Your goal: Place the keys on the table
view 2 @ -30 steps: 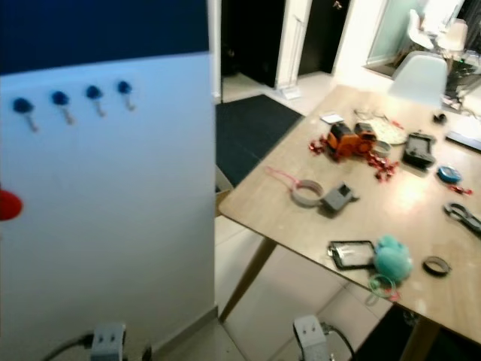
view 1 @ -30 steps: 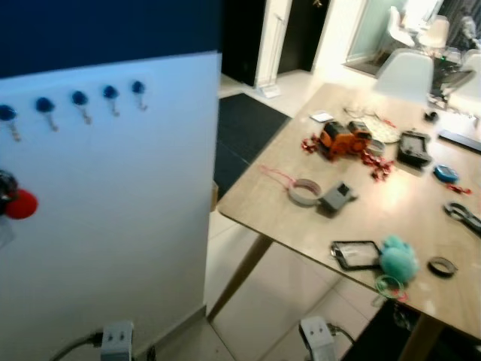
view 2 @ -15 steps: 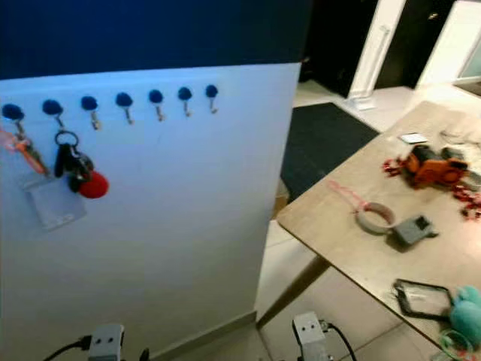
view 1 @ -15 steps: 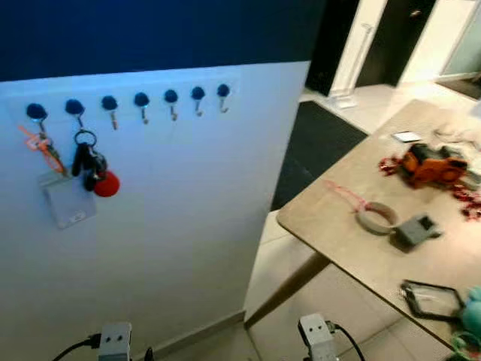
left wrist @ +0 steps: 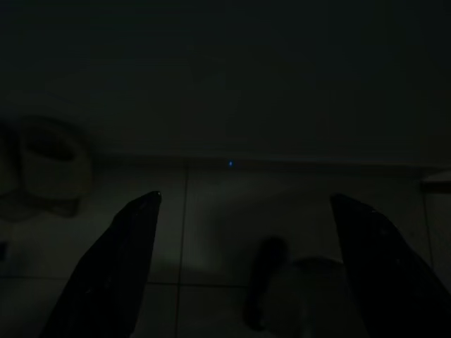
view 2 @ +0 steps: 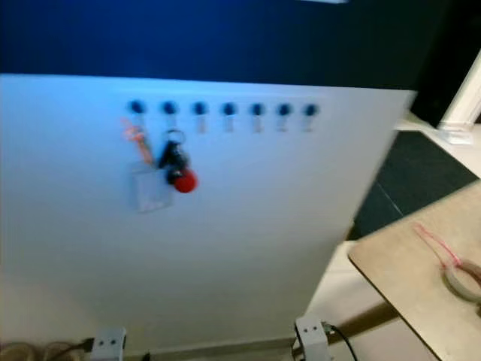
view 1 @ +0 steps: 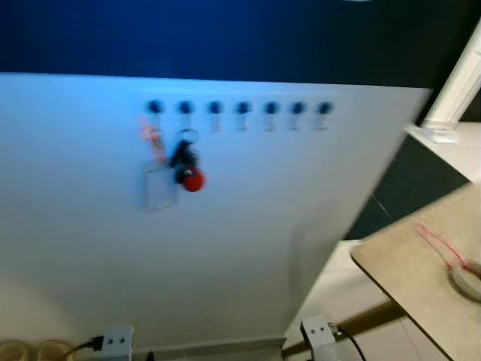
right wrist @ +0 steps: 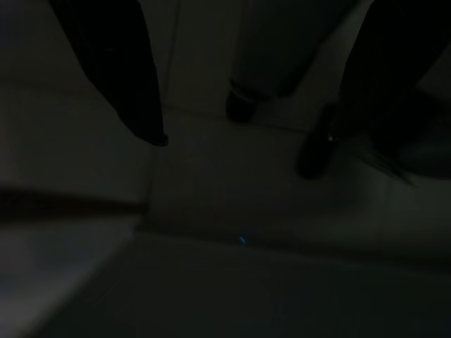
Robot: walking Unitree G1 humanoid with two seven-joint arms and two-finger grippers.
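Observation:
A bunch of dark keys point(view 1: 184, 156) with a round red fob point(view 1: 193, 181) hangs from a blue hook on the white wall panel, left of centre. It is blurred. The wooden table point(view 1: 412, 272) shows just its near corner at the lower right. Both arms hang well above the floor. The left wrist view is very dark: my left gripper point(left wrist: 245, 197) has its two black fingers spread wide over floor tiles, with nothing between them. In the right wrist view my right gripper point(right wrist: 236, 151) is likewise open and empty above the tiles.
A row of several blue hooks point(view 1: 242, 107) runs along the wall. A pale card point(view 1: 160, 188) on an orange lanyard hangs just left of the keys. A tape roll point(view 1: 471, 277) and a pink cord point(view 1: 436, 237) lie on the table corner. A dark mat point(view 2: 421, 177) lies beyond.
The camera has swung left: the wall with the hooks and keys now sits in the middle and the table has slid off to the right. The keys hang as before.

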